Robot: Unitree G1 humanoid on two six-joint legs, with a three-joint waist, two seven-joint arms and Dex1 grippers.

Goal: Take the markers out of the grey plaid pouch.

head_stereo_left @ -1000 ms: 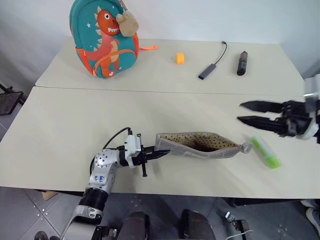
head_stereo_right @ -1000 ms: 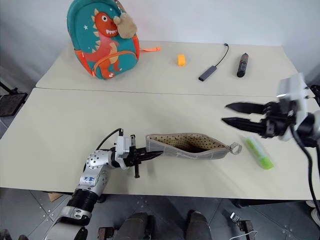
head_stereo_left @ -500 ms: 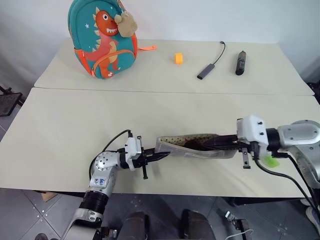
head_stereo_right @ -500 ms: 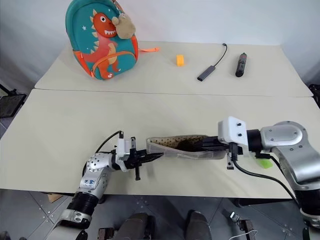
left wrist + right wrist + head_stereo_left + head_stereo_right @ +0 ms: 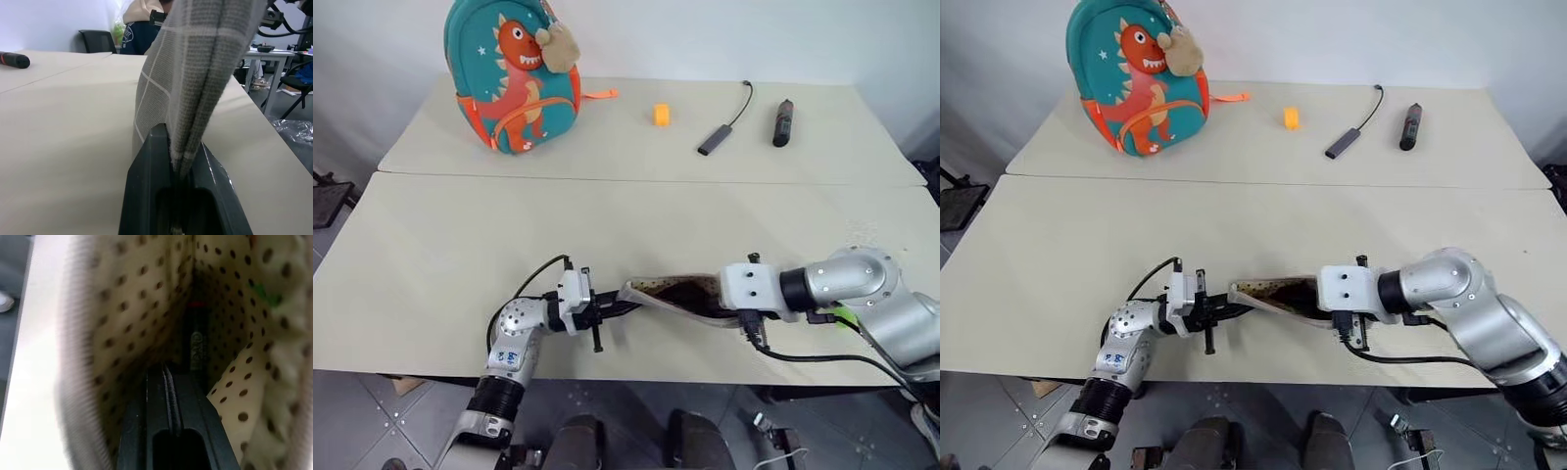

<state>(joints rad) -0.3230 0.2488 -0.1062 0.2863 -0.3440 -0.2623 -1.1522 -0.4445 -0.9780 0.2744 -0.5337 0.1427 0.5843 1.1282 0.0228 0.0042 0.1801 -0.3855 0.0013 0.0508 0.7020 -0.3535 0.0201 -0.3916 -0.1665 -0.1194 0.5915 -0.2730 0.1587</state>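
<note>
The grey plaid pouch (image 5: 658,293) lies near the table's front edge with its mouth gaping upward. My left gripper (image 5: 619,308) is shut on the pouch's left end, and the left wrist view shows the plaid fabric (image 5: 195,63) pinched between the fingers. My right gripper (image 5: 165,369) is pushed into the pouch from the right, fingers shut together against the dotted lining (image 5: 122,308). A dark stick with a red band (image 5: 195,345) lies deeper inside, just past the fingertips. One green marker (image 5: 845,317) lies on the table behind my right arm, mostly hidden.
A teal dinosaur backpack (image 5: 514,78) stands at the back left. Along the far table lie a small orange block (image 5: 663,115), a grey stick with a black cord (image 5: 715,142) and a thick dark cylinder (image 5: 781,122). The table's front edge runs just below the pouch.
My right gripper came down from the right, where it hung open above the table, slid into the pouch's mouth and shut. The left gripper kept its hold and stayed put.
</note>
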